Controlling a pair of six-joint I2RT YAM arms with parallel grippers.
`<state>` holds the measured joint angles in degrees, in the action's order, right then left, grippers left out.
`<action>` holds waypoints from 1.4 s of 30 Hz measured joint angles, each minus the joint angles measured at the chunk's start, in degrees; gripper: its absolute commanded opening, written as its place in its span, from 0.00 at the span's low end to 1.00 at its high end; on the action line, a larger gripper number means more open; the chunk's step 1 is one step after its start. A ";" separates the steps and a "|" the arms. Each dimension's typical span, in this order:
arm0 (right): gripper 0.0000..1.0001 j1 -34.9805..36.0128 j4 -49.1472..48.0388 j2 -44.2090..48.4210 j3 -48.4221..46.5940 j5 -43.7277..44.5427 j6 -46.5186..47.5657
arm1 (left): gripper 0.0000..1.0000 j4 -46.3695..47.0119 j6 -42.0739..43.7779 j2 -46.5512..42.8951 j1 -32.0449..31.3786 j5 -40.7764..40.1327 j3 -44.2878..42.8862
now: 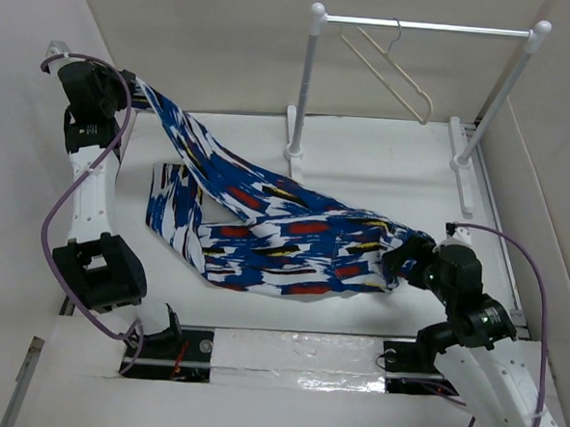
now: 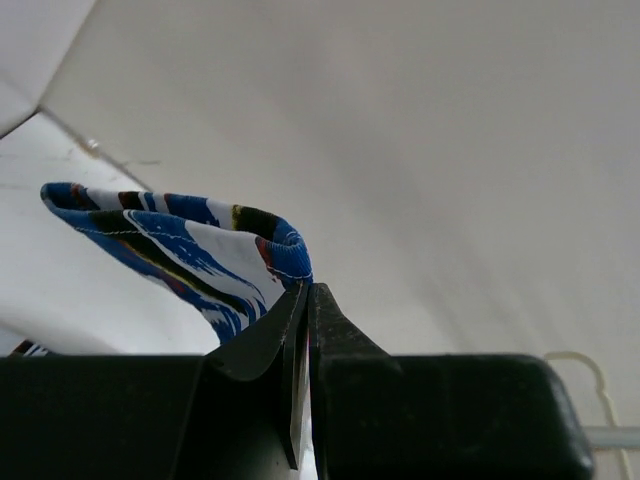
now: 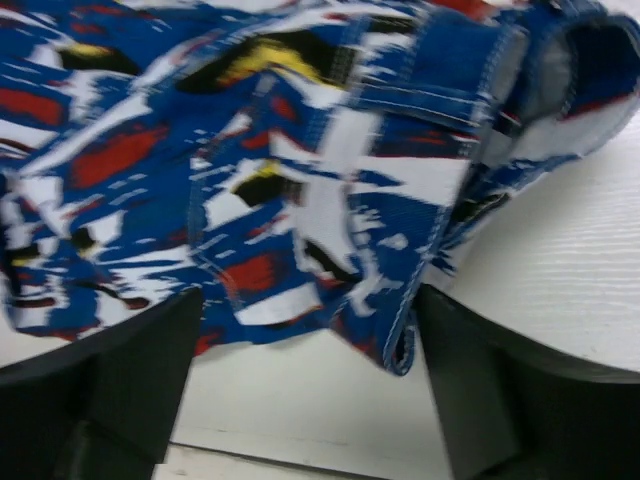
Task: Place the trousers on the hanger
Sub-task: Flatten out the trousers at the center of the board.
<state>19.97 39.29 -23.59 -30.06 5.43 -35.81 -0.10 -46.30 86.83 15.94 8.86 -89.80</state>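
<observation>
My left hand is clamped narrow on the cuff end of the long soft trousers, bright blue cloth with white, red, black and yellow brushstroke patches. Its wrist view shows the stitched hem folded over just above the closed tips. It holds that leg raised at the far left, so the fabric runs in a diagonal band down to the white surface; I judge this is meant to straighten the leg for draping over a bar. The rest of the garment lies rumpled on the surface in front of the arm bases, with the other leg lying flat towards the left. My right hand stands wide, one finger either side of the seamed waistband end with nothing gripped, and I think it is placed to take that end. The thin cream-white triangular hanger hangs by its slim metal hook on the white-posted rail at the far side, bare and well apart from the cloth.
</observation>
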 measured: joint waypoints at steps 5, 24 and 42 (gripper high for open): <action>0.90 0.04 -2.97 -2.67 -5.92 0.33 2.75 | 0.00 -0.15 -0.33 2.69 1.05 0.63 2.32; 0.93 9.22 -29.03 -74.75 -32.81 -18.49 32.09 | 0.00 4.04 -0.07 2.51 -1.20 2.40 7.50; 0.00 18.23 -29.20 -62.47 -23.63 -21.49 34.49 | 0.00 4.26 -0.07 2.58 -1.20 2.60 7.50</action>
<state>38.20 10.09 -86.06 -53.69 -16.05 -1.32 4.16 -46.37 89.41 14.74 11.46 -82.30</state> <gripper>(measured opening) 0.013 0.006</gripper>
